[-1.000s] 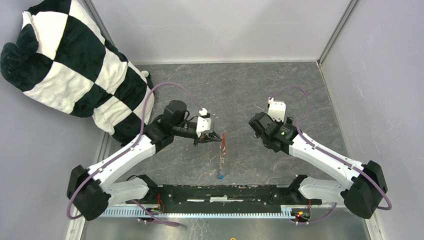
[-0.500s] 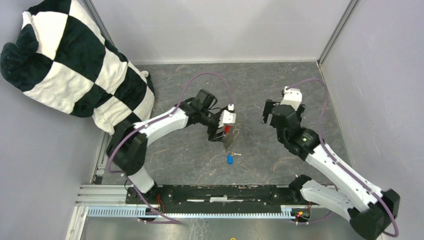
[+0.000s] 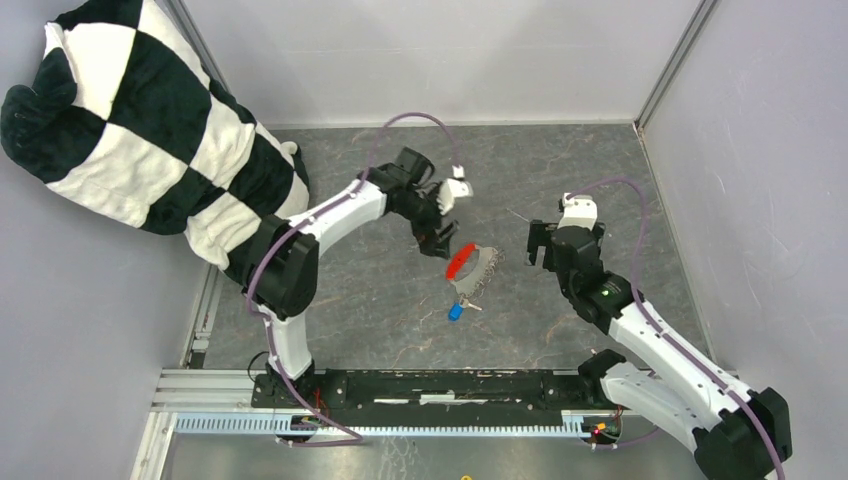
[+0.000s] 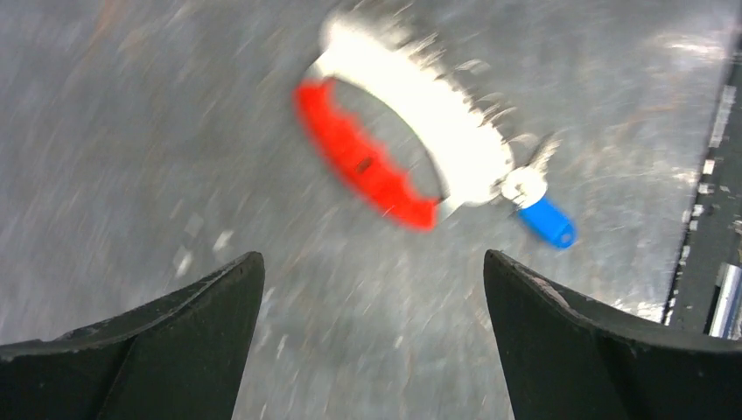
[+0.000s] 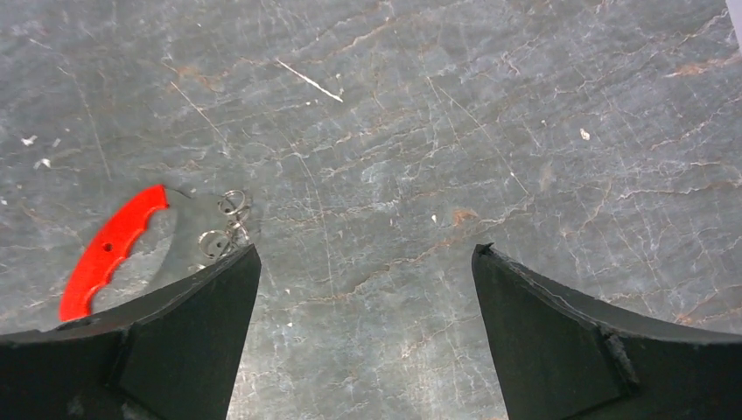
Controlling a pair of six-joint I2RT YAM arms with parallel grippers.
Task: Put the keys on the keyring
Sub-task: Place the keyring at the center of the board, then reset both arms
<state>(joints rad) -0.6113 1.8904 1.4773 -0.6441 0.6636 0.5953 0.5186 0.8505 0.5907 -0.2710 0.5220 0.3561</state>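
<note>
The keyring lies on the grey table, its red handle (image 3: pixel 459 262) curved along a flat grey plate edged with small rings. A blue-headed key (image 3: pixel 455 312) rests at the plate's near end; blur hides whether it is threaded on. My left gripper (image 3: pixel 445 243) hovers just behind and left of the handle, open and holding nothing. In the left wrist view the red handle (image 4: pixel 363 162), pale plate (image 4: pixel 433 131) and blue key (image 4: pixel 547 221) lie beyond the left gripper (image 4: pixel 372 256). My right gripper (image 3: pixel 548 240) stands open to the right of the plate. The right wrist view shows the handle (image 5: pixel 109 249) and small rings (image 5: pixel 229 223) left of the right gripper (image 5: pixel 367 248).
A black-and-white checkered cushion (image 3: pixel 150 130) fills the back left corner against the wall. Pale walls (image 3: pixel 440 60) enclose the table at the back and right. The arms' black base rail (image 3: pixel 440 385) runs along the near edge.
My left gripper opened and let go of the red handle, then drew back toward the rear. The keyring and blue key now lie loose on the table. The right gripper shifted slightly back.
</note>
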